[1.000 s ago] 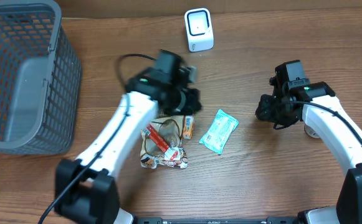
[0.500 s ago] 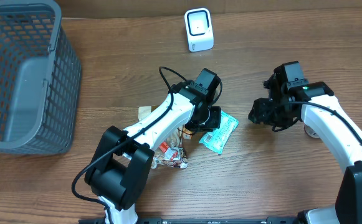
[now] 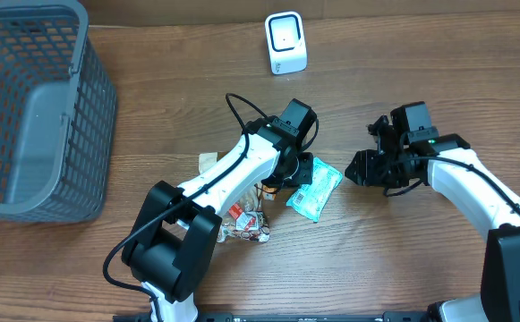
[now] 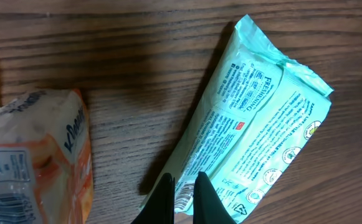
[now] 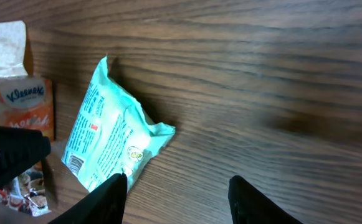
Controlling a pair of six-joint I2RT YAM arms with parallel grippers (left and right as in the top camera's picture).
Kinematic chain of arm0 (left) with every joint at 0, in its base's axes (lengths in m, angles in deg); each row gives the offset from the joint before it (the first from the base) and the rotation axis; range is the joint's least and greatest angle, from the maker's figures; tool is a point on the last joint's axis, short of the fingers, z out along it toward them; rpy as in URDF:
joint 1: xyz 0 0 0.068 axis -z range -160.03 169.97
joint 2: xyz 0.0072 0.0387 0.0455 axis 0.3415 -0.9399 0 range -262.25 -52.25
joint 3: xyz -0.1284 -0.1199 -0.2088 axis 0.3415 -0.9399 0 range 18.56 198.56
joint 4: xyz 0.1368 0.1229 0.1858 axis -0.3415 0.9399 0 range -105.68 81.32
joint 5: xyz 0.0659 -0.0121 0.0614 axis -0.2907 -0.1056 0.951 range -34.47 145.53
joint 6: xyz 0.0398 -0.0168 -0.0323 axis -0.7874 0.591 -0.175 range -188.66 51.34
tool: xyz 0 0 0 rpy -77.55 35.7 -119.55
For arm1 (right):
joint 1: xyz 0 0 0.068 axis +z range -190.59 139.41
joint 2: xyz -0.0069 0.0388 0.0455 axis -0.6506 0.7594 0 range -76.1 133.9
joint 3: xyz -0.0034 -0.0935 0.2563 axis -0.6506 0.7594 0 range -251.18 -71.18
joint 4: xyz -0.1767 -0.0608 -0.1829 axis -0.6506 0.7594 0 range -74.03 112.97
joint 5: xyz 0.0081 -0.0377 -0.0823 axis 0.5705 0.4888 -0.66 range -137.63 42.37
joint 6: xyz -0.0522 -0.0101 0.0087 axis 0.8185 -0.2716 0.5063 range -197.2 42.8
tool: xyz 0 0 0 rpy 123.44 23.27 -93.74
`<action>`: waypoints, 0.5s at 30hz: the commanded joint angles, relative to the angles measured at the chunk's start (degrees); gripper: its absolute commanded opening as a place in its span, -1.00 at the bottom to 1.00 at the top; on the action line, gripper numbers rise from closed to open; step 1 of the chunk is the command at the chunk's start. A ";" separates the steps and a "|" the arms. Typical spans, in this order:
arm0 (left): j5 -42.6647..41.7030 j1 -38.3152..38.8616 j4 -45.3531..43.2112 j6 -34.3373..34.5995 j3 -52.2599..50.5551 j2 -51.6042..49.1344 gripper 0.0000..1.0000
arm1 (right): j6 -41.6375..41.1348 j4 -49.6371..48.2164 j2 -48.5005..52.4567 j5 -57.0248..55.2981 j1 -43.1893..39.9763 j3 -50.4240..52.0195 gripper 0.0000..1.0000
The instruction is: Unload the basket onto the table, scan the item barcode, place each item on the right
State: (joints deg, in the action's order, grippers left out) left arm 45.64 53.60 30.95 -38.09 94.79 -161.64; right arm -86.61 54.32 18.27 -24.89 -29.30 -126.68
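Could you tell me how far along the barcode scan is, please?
Done: nothing, it seems; the scanner stands far off, alone. In hand: the left gripper, jaws shut, is at the teal packet's end, the packet lying flat; the right gripper, jaws open and empty, is close by. Left: lifting the packet and showing its barcode to the scanner.

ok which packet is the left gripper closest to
The mint-green wipes pack: the left gripper sits at its end; the orange Kleenex pack and the crumpled wrapper lie apart.
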 commanded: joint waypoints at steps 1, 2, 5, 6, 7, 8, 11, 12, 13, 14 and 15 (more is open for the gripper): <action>0.98 0.11 -0.20 1.03 -0.61 -0.02 -0.92 | 0.55 -1.79 0.26 3.10 0.11 1.75 0.09; 1.07 0.24 -0.24 1.03 -0.94 -0.02 -0.92 | 0.55 -2.14 0.26 3.08 0.11 1.92 0.09; 1.38 0.70 -0.63 1.20 -1.97 -0.02 -0.92 | 0.52 -2.49 0.26 3.08 0.11 1.95 0.09; 1.42 0.79 -0.76 1.22 -2.38 -0.02 -0.92 | 0.52 -2.64 0.26 3.08 0.11 1.95 0.08; 1.66 0.81 -1.01 1.25 -2.86 -0.02 -0.92 | 0.52 -2.75 0.26 3.04 0.11 1.95 0.09; 2.10 0.81 -1.22 1.51 -3.30 -0.02 -0.92 | 0.52 -2.75 0.26 3.04 0.11 1.95 0.09; 2.80 0.81 -2.32 2.38 -4.83 -0.02 -0.92 | 0.55 -2.75 0.26 3.06 0.24 1.95 0.09; 2.58 0.85 -2.84 2.75 -5.33 -0.02 -0.92 | 0.52 -2.80 0.26 3.06 0.26 1.95 0.09; 2.36 0.87 -3.48 2.86 -5.75 -0.02 -0.92 | 0.52 -2.82 0.26 3.06 0.26 1.95 0.08; 2.25 0.92 -4.11 2.91 -6.16 -0.02 -0.92 | 0.52 -2.82 0.26 3.06 0.26 1.95 0.09; 2.12 0.92 -4.63 2.89 -6.43 -0.02 -0.92 | 0.52 -2.80 0.26 3.06 0.26 1.95 0.09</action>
State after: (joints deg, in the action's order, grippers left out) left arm 47.22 54.12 27.39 -36.58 89.61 -161.66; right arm -86.41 51.85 18.27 -22.35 -29.30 -125.11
